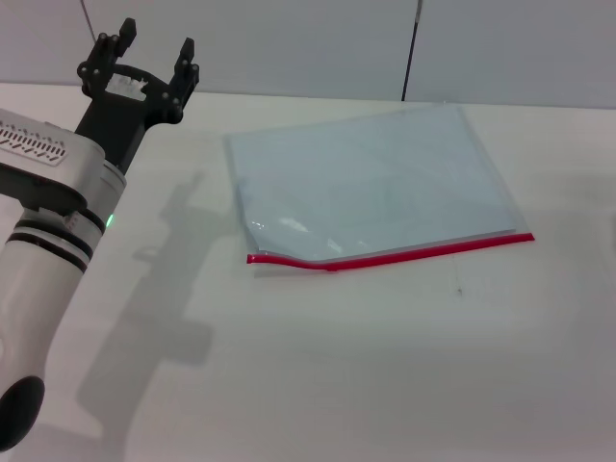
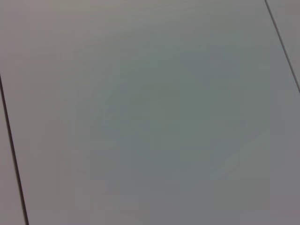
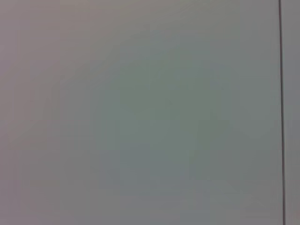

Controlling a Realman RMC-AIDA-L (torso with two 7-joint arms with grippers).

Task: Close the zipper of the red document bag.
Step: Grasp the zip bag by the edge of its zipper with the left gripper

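Note:
The red document bag (image 1: 371,183) lies flat on the white table, a translucent pale-blue pouch seen in the head view right of centre. Its zipper (image 1: 404,252) is a thin red strip along the near long edge, from the near-left corner to the right corner. My left gripper (image 1: 154,53) is raised at the far left, open, well left of the bag and holding nothing. The right gripper is out of view. Both wrist views show only plain grey panels.
The white table (image 1: 337,375) stretches wide in front of the bag. A grey wall with a dark vertical seam (image 1: 412,48) stands behind the table. My left arm (image 1: 48,241) fills the near-left side.

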